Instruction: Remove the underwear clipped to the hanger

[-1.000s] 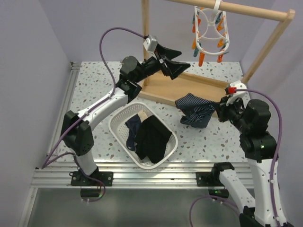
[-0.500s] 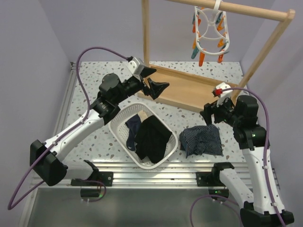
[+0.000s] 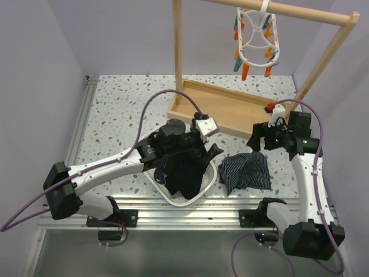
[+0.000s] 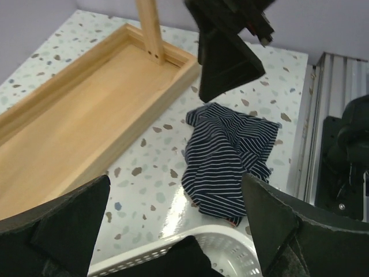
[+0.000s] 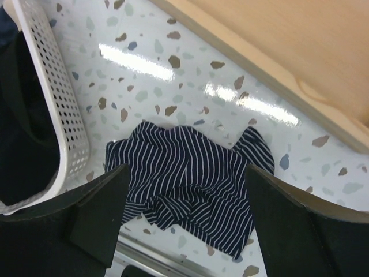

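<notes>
Underwear (image 3: 247, 173) lies crumpled on table (image 3: 127, 109), longer side running left-right.

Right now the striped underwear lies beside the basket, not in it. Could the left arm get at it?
Probably yes: the left gripper hangs open over the basket, the striped underwear lies uncovered just beyond; only the right gripper above it might crowd.

The top external camera is looking down from high behind the near edge, covering the whole table (image 3: 115, 104). The left wrist camera is looking obliquely across the table, and the right wrist camera is looking steeply down from close range. All 3 are sharing the striped underwear (image 3: 247, 172) beside the basket (image 5: 57, 98).
</notes>
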You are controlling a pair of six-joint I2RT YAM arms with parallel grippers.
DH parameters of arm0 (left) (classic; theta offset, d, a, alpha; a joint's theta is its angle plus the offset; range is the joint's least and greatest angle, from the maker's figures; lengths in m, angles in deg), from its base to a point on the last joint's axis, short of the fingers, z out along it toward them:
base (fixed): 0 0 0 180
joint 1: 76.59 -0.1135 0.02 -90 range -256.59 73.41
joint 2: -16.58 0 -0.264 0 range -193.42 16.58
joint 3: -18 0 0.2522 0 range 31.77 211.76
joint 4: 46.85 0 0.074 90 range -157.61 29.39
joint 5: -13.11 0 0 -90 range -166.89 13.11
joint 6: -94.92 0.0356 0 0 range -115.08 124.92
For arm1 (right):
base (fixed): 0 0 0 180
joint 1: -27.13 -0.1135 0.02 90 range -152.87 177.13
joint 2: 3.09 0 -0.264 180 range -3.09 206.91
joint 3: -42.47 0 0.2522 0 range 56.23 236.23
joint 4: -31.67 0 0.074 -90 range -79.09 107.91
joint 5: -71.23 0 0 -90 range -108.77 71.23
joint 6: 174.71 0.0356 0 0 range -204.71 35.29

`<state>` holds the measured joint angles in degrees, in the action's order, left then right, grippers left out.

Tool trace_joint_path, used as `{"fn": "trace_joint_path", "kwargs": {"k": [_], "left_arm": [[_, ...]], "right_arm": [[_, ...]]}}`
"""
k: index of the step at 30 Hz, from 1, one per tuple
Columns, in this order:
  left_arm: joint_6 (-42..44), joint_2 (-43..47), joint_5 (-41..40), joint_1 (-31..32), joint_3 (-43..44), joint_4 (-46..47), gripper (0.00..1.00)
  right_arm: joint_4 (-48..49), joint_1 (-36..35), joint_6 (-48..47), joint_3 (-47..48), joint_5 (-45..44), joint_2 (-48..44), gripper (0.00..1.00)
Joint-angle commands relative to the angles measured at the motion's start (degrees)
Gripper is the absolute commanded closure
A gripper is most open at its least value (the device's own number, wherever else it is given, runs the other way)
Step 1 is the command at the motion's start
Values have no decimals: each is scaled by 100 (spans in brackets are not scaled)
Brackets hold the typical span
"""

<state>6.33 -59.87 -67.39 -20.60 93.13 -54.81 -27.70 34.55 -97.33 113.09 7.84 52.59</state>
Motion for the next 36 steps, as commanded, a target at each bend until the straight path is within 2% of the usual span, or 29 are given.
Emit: {"fn": "trace_joint_path", "kwargs": {"k": [1,4,9,13,18,22,24,27,30,31,36], "left_arm": [[404,-563,-483,517,428,-386,0],[194,-1318,-923,1044,1034,-859,1],[-729,-2655,-1643,1388,2245,-1774,7],[-1107,-3532,-1933,1538,2880,-2153,16],[-1283,-4202,-2302,1652,3557,-2373,23],[-1433,-4861,-2742,1731,4066,-2917,36],[-1494,-5099,-2926,1766,4453,-3189,37],[-1556,-5468,-3331,1793,4814,-3550,49],[-1582,-5557,-3550,1802,4841,-3543,80],[-1582,-5496,-3603,1802,4824,-3499,100],[-1486,-4741,-3780,1802,4429,-2806,100]], "right_arm": [[-510,137,-161,62,362,197,16],[-511,277,-223,-69,319,250,17],[-177,628,330,-298,-698,276,17],[7,1287,681,-351,-1042,321,18],[140,1587,752,-527,-1132,251,18],[183,1675,726,-544,-1070,162,18],[184,1710,726,-553,-1035,154,18],[183,1745,717,-553,-1009,127,18],[183,1763,708,-562,-991,118,18],[183,1772,700,-553,-991,110,18],[175,1780,656,-580,-886,13,18]]}}
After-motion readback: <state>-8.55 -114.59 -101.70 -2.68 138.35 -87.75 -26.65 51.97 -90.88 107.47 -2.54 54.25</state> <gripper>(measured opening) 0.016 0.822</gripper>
